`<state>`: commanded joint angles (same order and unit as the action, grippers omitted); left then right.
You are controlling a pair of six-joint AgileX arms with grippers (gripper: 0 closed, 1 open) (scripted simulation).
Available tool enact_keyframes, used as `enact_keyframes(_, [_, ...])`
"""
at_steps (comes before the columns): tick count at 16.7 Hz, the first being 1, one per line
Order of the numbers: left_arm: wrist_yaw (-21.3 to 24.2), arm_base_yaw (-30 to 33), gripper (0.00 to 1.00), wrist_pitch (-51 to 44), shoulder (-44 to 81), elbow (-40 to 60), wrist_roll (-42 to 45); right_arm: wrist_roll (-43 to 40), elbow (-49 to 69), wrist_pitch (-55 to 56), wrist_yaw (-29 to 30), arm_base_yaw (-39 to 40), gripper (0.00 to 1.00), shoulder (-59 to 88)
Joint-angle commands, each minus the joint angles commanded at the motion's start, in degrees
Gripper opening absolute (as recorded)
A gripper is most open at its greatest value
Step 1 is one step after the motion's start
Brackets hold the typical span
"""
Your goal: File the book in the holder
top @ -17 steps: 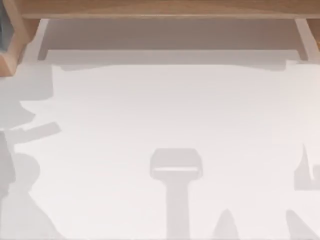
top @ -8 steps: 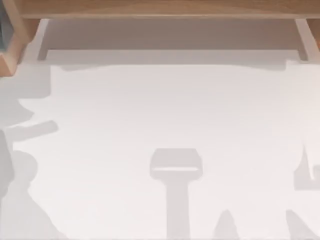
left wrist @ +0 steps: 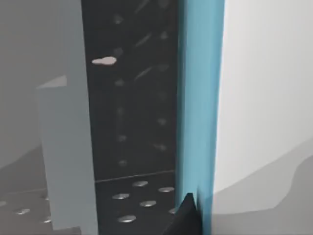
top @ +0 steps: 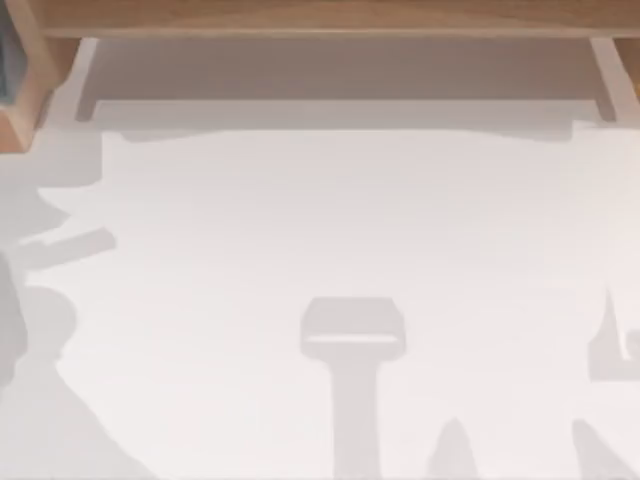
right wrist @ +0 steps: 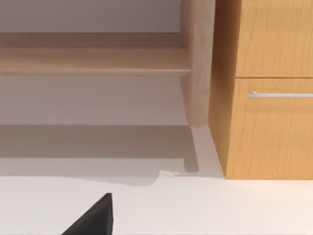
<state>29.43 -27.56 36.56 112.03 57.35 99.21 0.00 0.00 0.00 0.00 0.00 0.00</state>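
Observation:
The book (left wrist: 244, 98) stands upright in the left wrist view, white with a teal-blue edge (left wrist: 200, 107). My left gripper (left wrist: 198, 220) is shut on it; one dark fingertip (left wrist: 187, 215) presses against the teal edge and the other is hidden behind the book. Right beside the book is the holder (left wrist: 132, 122), dark and perforated, with a grey upright divider (left wrist: 68, 147) and a perforated floor. My right gripper (right wrist: 105, 225) hovers over the white table, with one black fingertip (right wrist: 93, 218) in sight.
A wooden shelf (top: 330, 20) runs along the table's far edge. A wooden-framed thing (top: 25, 90) stands at the far left corner. The right wrist view faces a wooden cabinet (right wrist: 264, 98) with a drawer handle (right wrist: 281, 94) and the shelf's flat side panel.
The arm shadows at the table's left side have shifted slightly, with the bar-shaped shadow sliding a little left and up. The right-side shadows stay still.

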Motion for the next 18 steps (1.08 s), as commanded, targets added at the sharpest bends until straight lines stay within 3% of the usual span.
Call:
enact_keyframes(10, [-0.84, 0.86, 0.00, -0.25, 2.16, 2.66, -0.34, 0.00, 0.00, 0.00, 0.00, 0.00, 1.00, 0.00])
enact_keyframes(18, [-0.84, 0.86, 0.60, -0.25, 2.16, 2.66, -0.34, 0.00, 0.00, 0.00, 0.00, 0.00, 1.00, 0.00])
